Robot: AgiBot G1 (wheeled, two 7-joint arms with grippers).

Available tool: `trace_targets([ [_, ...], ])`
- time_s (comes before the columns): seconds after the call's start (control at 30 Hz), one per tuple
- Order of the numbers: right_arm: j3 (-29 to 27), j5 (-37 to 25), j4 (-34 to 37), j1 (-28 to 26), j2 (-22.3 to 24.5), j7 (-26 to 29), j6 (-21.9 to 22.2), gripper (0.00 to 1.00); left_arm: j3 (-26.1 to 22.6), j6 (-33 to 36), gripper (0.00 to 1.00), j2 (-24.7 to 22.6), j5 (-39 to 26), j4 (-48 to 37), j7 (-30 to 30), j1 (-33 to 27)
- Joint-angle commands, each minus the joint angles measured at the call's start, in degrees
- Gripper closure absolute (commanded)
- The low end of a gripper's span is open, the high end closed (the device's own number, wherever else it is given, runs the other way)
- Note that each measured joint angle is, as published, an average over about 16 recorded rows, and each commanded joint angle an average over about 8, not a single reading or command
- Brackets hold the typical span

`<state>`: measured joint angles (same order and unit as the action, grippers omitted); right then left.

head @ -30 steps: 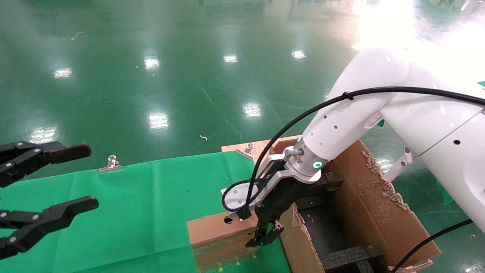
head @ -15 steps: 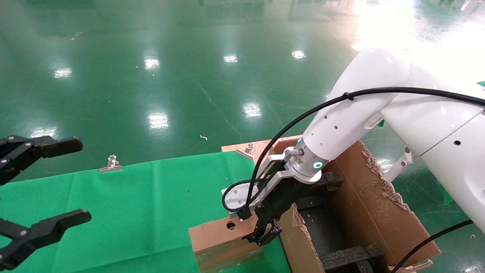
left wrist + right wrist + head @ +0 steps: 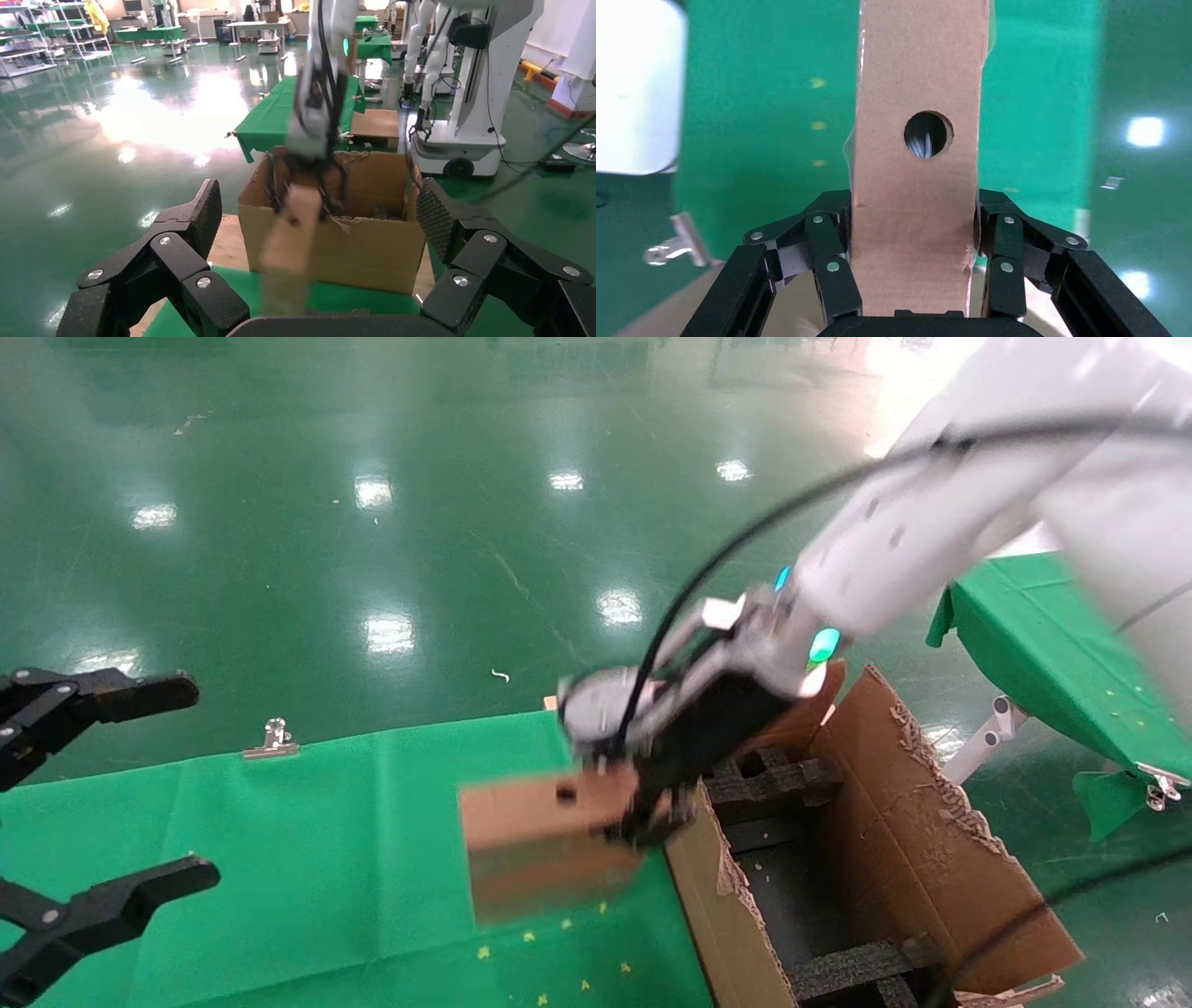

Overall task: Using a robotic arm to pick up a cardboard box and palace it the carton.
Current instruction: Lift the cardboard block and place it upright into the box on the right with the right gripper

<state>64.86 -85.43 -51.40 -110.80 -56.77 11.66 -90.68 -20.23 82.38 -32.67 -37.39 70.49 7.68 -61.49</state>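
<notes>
While the right gripper (image 3: 652,817) clamps the cardboard box (image 3: 545,845), the carton (image 3: 931,859) gapes beside.

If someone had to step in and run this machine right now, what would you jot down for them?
Right gripper: shut on the cardboard box, fingers pressing its two sides, with the round hole facing the wrist camera.
Left gripper: open, holding nothing, parked at the table's left side.
Cardboard box: lifted off the green cloth, hanging just left of the carton, not yet over its opening.
Carton: open at the table's right end, black foam inserts inside.
Done: box gripped and raised.
Left: carry it right, over the carton's near wall, lower it between the inserts, release.
</notes>
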Motion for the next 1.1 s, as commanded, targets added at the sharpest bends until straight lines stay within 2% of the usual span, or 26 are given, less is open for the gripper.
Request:
trace_targets([
  [0.03, 0.04, 0.79, 1.33, -2.98, 0.24, -0.27, -0.39, 1.00, 0.00, 0.00, 0.00, 0.00, 0.00, 0.00, 0.00, 0.00],
  [0.3, 4.51, 5.52, 6.86, -14.76, 1.58, -3.69, -0.71, 1.00, 0.00, 0.00, 0.00, 0.00, 0.00, 0.00, 0.00, 0.00],
  [0.6, 11.82, 9.29, 9.54, -20.61, 5.04, -4.62, -0.56, 1.00, 0.00, 0.00, 0.00, 0.00, 0.00, 0.00, 0.00, 0.00],
  [0.8, 17.52, 9.42, 7.50, -24.17, 11.47, -2.43, -0.68, 1.00, 0.00, 0.00, 0.00, 0.00, 0.00, 0.00, 0.00, 0.00],
  [1.1, 26.79, 8.21, -1.61, -29.95, 25.29, 4.17, -0.51, 1.00, 0.00, 0.00, 0.00, 0.00, 0.00, 0.00, 0.00, 0.00],
])
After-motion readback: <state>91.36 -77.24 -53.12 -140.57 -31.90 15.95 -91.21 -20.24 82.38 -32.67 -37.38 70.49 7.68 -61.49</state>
